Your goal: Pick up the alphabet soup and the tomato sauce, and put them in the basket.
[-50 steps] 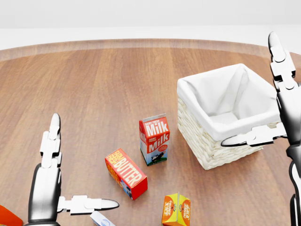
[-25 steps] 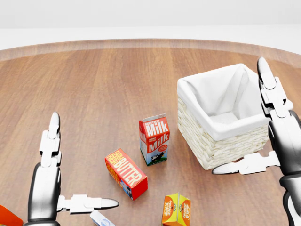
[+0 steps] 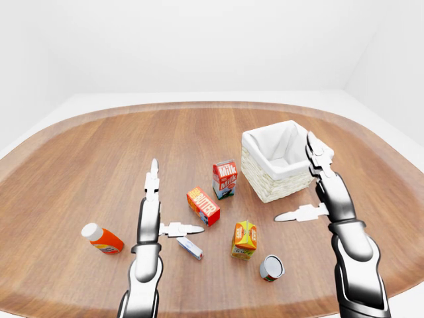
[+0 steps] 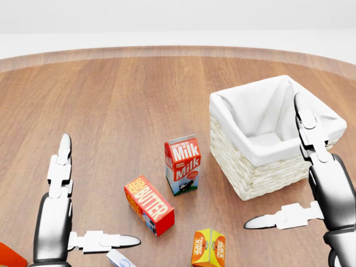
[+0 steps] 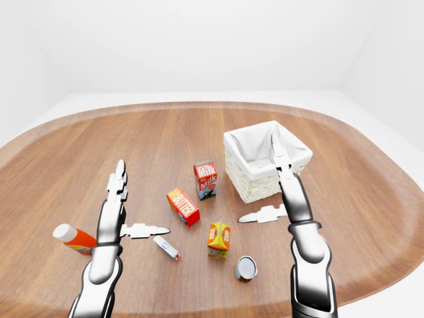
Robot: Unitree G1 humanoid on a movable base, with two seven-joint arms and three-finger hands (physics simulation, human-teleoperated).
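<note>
A single can [image 3: 271,267] with a red label and a silver end lies near the bottom of the left-eye view, below the basket; its label is too small to read. No second can shows. The white-lined wicker basket [image 4: 253,178] stands right of centre and holds nothing that I can see. My right hand [image 4: 272,160] is open beside the basket's near right corner, with its fingers pointing up and its thumb stretched left. My left hand [image 4: 102,189] is open at the lower left, left of the butter box, holding nothing.
A milk carton [image 4: 182,164], a butter box [image 4: 149,204] and an orange juice carton [image 4: 208,248] sit between my hands. A small white-blue packet [image 3: 189,248] lies by my left thumb. A red bottle [image 3: 103,239] lies at the far left. The round wooden table [image 3: 99,152] ends close below.
My right hand has come down and to the left in the head view, from beside the basket's right rim to its lower right corner. The left hand has not moved.
</note>
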